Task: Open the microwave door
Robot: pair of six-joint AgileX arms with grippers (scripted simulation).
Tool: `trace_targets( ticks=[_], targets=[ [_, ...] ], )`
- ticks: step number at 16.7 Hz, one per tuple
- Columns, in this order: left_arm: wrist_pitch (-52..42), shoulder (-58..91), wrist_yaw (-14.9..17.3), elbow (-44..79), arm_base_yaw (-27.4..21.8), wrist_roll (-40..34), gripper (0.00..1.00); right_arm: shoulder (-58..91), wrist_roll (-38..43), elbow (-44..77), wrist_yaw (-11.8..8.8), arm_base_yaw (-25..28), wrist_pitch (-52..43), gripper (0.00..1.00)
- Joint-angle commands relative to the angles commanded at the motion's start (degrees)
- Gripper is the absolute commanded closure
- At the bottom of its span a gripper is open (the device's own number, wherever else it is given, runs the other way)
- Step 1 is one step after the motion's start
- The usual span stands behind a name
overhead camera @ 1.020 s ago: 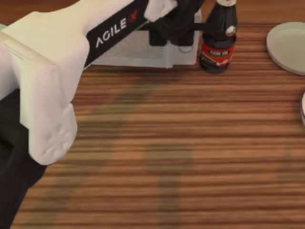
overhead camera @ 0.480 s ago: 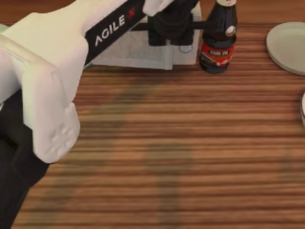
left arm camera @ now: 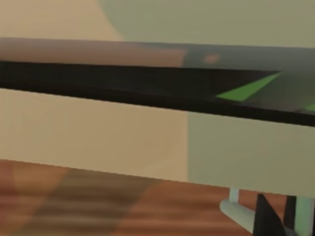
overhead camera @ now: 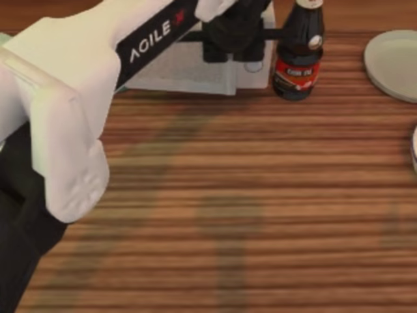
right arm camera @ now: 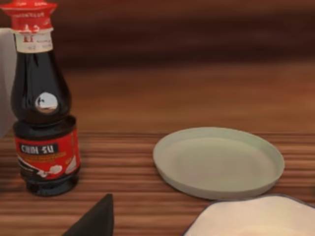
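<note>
The off-white microwave (overhead camera: 257, 73) stands at the table's far edge, left of centre. The microwave door (overhead camera: 186, 70), with its grey mesh window, faces the table, and its right corner stands slightly proud of the knob panel. My left gripper (overhead camera: 234, 36) reaches down at the door's right edge. In the left wrist view, dark fingers (left arm camera: 266, 219) are shut on the door's pale bar handle (left arm camera: 235, 210), and a dark gap (left arm camera: 123, 91) runs across the microwave. My right gripper (right arm camera: 93, 221) hovers off to the right, outside the top view.
A dark sauce bottle (overhead camera: 298, 55) with a red label stands just right of the microwave. A pale plate (overhead camera: 394, 62) lies at the far right, and a white dish (overhead camera: 414, 150) sits at the right edge. My left arm (overhead camera: 71, 98) covers the table's left side.
My left gripper has barely moved at the door's right side. The arm's elbow has dropped a little. The door corner has barely moved.
</note>
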Motion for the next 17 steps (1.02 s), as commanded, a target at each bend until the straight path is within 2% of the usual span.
trace_targets(
  ticks=[14, 17],
  targets=[
    [0.3, 0.0, 0.2, -0.1, -0.5, -0.1, 1.0, 0.0, 0.0, 0.0, 0.0, 0.0, 0.0, 0.0],
    [2.8, -2.8, 0.6, -4.3, -0.1, 1.4, 1.0, 0.0, 0.0, 0.0, 0.0, 0.0, 0.0, 0.0]
  ],
)
